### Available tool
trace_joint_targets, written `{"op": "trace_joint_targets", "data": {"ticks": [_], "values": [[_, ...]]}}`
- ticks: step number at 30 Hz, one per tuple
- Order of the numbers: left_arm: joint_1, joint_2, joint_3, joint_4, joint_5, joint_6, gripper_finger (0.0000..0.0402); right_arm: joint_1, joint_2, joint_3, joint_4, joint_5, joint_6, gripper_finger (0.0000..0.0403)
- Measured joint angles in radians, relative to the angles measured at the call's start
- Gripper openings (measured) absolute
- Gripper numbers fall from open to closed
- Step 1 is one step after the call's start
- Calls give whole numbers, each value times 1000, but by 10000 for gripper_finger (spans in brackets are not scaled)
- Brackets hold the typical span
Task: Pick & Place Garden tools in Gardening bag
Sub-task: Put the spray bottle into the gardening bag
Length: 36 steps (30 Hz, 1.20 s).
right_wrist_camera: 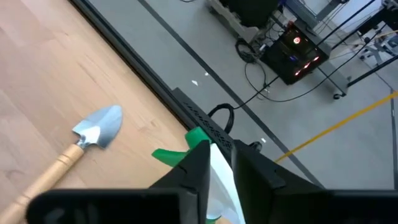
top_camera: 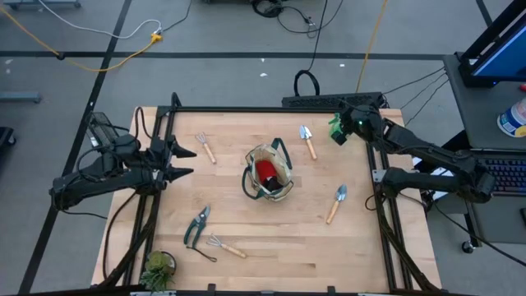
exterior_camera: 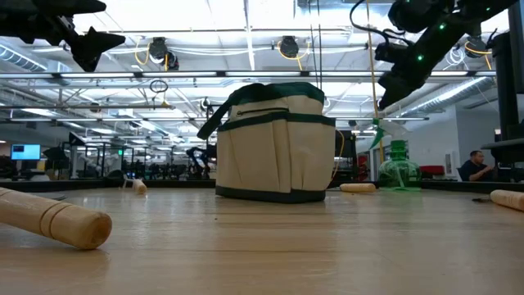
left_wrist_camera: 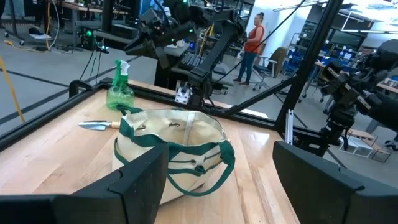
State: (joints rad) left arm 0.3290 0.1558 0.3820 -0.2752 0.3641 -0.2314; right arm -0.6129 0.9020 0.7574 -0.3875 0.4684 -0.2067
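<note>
High view counts two trowels (top_camera: 307,141), two fork rakes (top_camera: 205,147), one pruners (top_camera: 196,225); left fingers (top_camera: 182,162) apart, right fingers (top_camera: 336,130) clamp the spray bottle (left_wrist_camera: 119,90).

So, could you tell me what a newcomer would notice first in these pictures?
Probably the beige bag standing mid-table with something red inside. Next, the right gripper at the far right corner, closed on the green spray bottle. The left gripper hangs open at the table's left edge, with tools scattered around.
</note>
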Motion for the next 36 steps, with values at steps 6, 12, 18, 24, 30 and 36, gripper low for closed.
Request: {"op": "trace_joint_targets", "data": {"ticks": [6, 12, 18, 24, 30, 36], "values": [[0, 0, 0, 0, 0, 0, 296, -6, -10, 0, -7, 0, 3, 99], [0, 0, 0, -1, 0, 0, 296, -6, -10, 0, -6, 6, 0, 144], [0, 0, 0, -1, 0, 0, 296, -6, -10, 0, 19, 32, -19, 177], [0, 0, 0, -1, 0, -3, 296, -6, -10, 0, 50, 29, -51, 178], [0, 0, 0, -1, 0, -14, 296, -6, -11, -1, 122, 32, 56, 175], [0, 0, 0, -1, 0, -42, 296, -10, -38, -1, 137, 27, 40, 180]]}}
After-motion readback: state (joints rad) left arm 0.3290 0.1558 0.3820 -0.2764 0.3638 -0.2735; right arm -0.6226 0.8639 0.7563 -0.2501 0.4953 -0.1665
